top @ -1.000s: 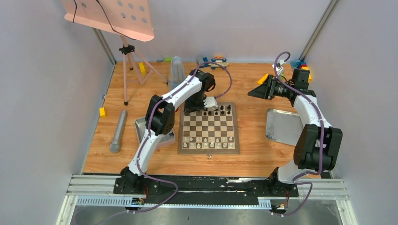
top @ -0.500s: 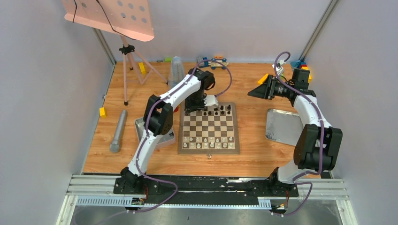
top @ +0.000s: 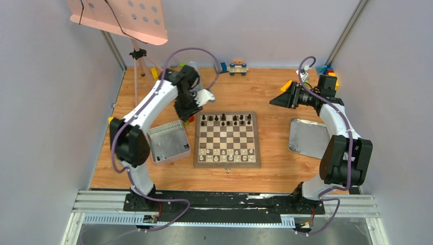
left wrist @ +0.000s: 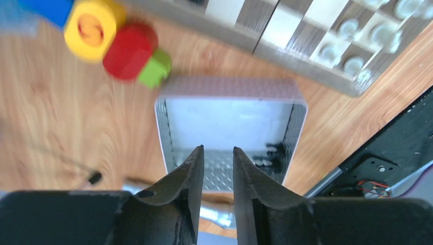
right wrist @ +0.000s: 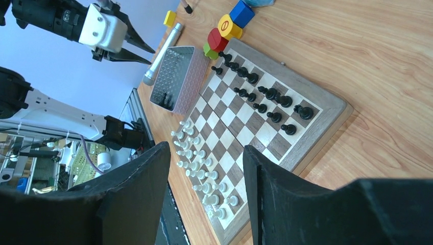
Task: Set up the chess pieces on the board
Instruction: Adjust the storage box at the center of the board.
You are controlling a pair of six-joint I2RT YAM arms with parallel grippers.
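The board (top: pixel 227 139) lies mid-table, and it also shows in the right wrist view (right wrist: pixel 306 130). Black chess pieces (top: pixel 227 120) stand in its two far rows, white ones (top: pixel 227 153) in its two near rows. A small metal clasp sits at the front edge of the board. My left gripper (top: pixel 187 115) hovers off the board's far-left corner, above the grey box (left wrist: pixel 230 87). Its jaws (left wrist: pixel 218 149) stand narrowly apart and empty. A few black pieces (left wrist: pixel 273 150) lie in the box. My right gripper (top: pixel 273 100) is raised at the right, open and empty (right wrist: pixel 204 148).
Red (left wrist: pixel 130 51), yellow (left wrist: pixel 92 23) and green (left wrist: pixel 155 69) toy blocks sit between the box and the board's corner. A metal tray (top: pixel 308 137) lies right of the board. A microphone (right wrist: pixel 163 51), a pink music stand (top: pixel 120 18) and a toy car (top: pixel 237 66) are further off.
My left arm has swung left, off the board's far-left corner to above the grey box, which now shows. The right arm has not moved.
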